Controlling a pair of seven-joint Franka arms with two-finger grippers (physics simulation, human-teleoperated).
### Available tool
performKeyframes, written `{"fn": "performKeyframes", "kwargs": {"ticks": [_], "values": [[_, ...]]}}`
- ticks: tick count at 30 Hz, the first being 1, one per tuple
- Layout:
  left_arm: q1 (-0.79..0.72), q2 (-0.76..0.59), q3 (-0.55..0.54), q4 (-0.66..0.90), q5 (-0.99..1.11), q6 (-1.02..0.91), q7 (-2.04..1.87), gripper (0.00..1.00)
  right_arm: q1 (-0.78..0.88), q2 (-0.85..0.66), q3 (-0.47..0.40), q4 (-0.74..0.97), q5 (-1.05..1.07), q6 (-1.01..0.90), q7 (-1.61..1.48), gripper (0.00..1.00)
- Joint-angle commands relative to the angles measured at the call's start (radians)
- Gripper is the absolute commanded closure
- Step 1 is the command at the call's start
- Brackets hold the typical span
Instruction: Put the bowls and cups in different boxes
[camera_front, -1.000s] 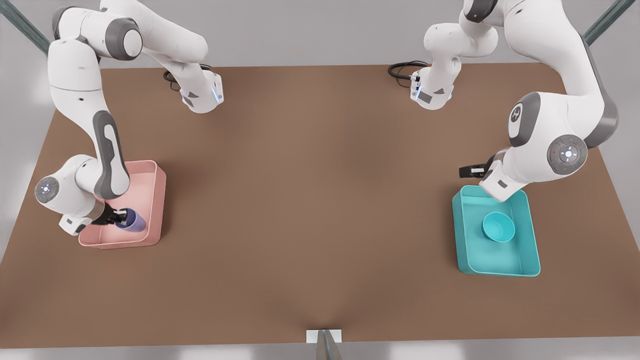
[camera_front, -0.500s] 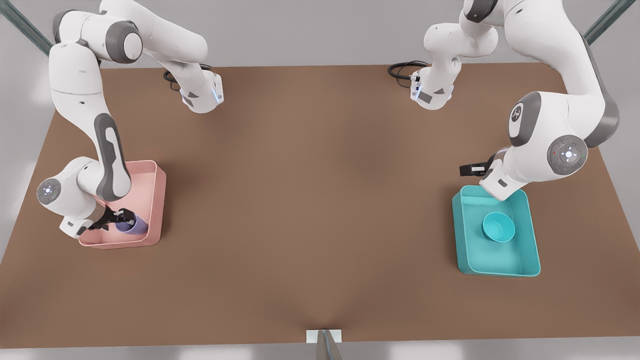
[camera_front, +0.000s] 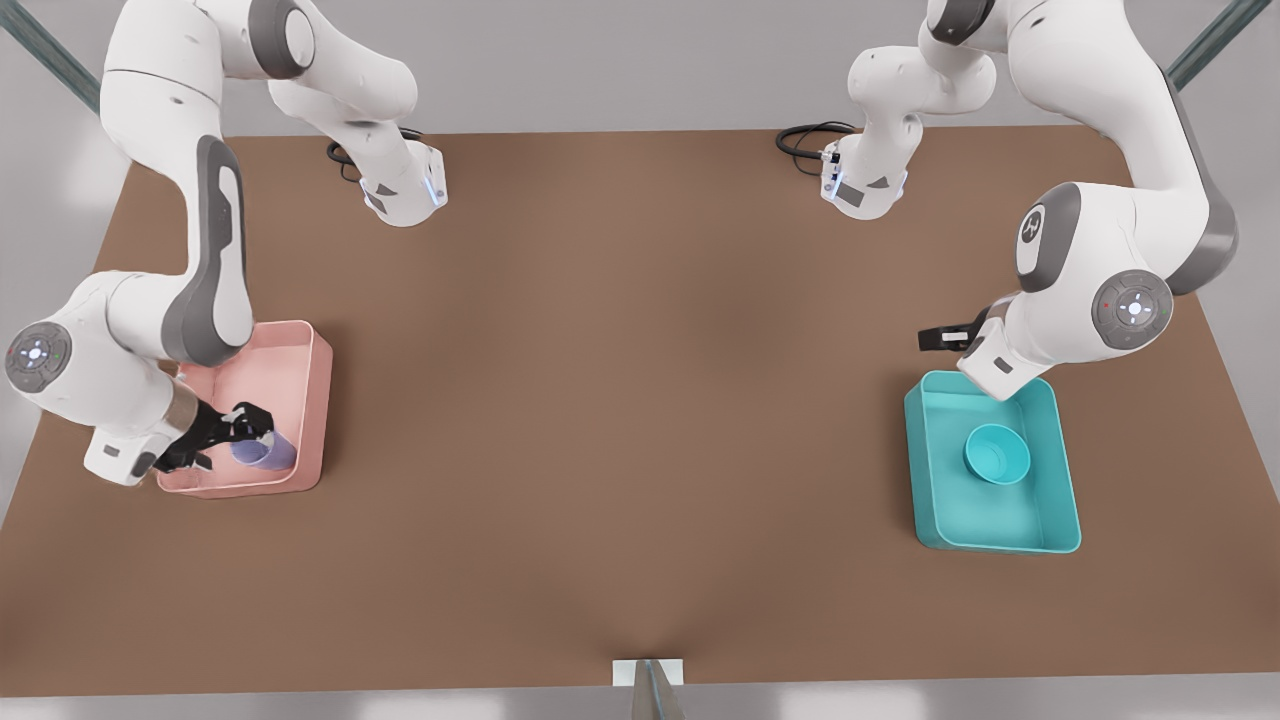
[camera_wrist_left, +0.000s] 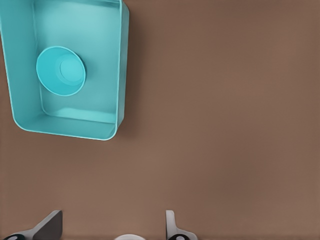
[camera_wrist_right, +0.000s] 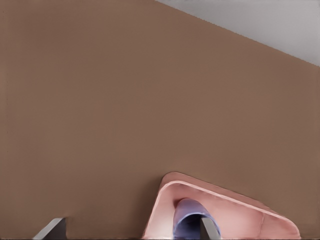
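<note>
The right gripper (camera_front: 240, 425) hangs open over the pink box (camera_front: 300, 385), fingers spread around the lavender cup (camera_front: 262, 451) lying inside. Across the brown tabletop (camera_front: 640, 400), the left gripper (camera_front: 935, 340) – also open – waits beside the teal box (camera_front: 1065, 470) holding the teal bowl (camera_front: 996, 453).

- My cup (camera_front: 265, 450) is lavender, inside the pale pink box (camera_front: 300, 400).
- My bowl (camera_front: 996, 453) is teal, matching its teal box (camera_front: 1062, 470).
- The table (camera_front: 640, 400) beneath is plain brown.
- My arms are white with grey joints.
</note>
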Motion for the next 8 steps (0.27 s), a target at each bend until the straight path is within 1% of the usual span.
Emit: {"fn": "performKeyframes", "kwargs": {"ticks": [1,2,4,8], "values": [[0.0,-0.001,0.0,0.0,0.001,-0.008,0.0,0.0,0.004,-0.09,0.0,-0.013,-0.006,-0.258,0.456,0.0],[-0.001,-0.001,0.0,0.0,0.001,-0.015,0.0,0.0,0.018,-0.144,0.001,-0.013,-0.006,-0.313,0.472,0.0],[0.0,-0.003,-0.002,0.0,0.002,-0.015,0.0,0.0,0.05,-0.235,0.001,-0.044,-0.03,-0.344,0.474,0.0],[0.0,-0.003,-0.002,0.002,0.001,-0.015,0.0,0.0,0.059,-0.241,0.011,-0.051,-0.047,-0.336,0.477,0.0]]}}
